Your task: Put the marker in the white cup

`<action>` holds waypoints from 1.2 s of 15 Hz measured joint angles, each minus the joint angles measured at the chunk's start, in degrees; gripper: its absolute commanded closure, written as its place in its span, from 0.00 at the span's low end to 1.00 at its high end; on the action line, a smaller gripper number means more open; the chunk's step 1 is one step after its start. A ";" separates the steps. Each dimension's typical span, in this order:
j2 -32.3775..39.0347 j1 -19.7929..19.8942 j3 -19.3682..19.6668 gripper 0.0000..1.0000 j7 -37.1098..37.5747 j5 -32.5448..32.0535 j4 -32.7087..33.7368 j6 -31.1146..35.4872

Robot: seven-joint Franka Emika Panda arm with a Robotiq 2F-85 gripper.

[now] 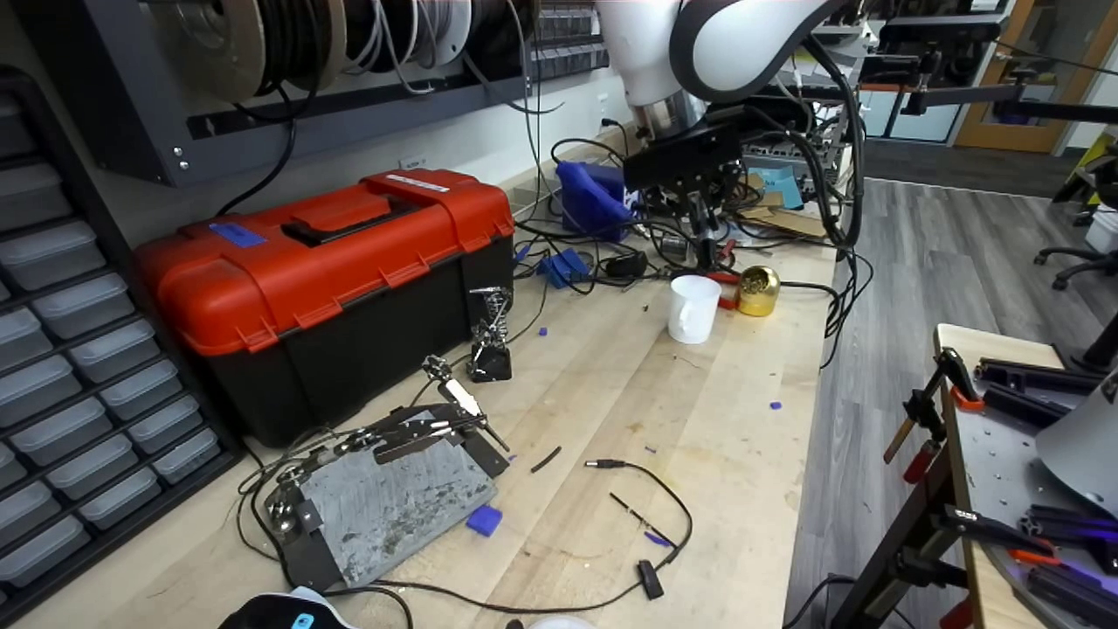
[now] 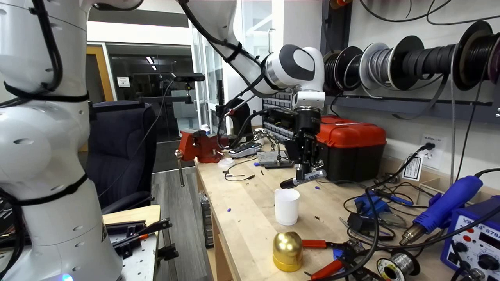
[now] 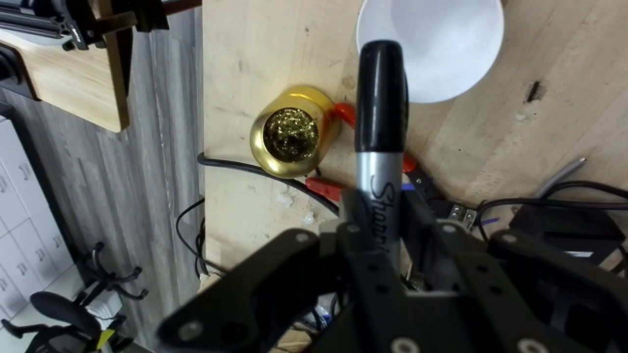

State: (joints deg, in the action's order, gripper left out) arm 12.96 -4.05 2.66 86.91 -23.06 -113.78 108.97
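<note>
Wrist view: the gripper [image 3: 385,220] is clamped against the silver barrel of the marker [image 3: 379,169]. The visible interior of the white cup [image 3: 451,49] is plain white; the gold pot [image 3: 324,110] contains metallic wool [image 3: 291,135]. In an exterior view, the marker tilts, black cap [image 2: 288,183] lower, outside and above the upright cup. In an exterior view, the cup's handle [image 1: 686,316] faces the camera; jaw spacing is indeterminable there
</note>
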 measured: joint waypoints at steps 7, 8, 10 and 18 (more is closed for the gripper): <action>0.08 -1.97 -0.55 0.96 5.36 -2.93 -0.40 -3.39; 0.10 -2.11 -0.71 0.96 5.73 -3.23 -0.33 -3.80; 0.35 -2.52 -0.86 0.96 6.31 -3.74 0.21 -4.94; 5.48 -2.89 -0.93 0.96 6.33 -4.48 7.96 -10.44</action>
State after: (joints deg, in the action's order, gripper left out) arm 18.44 -6.94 1.74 93.24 -27.54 -105.82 98.54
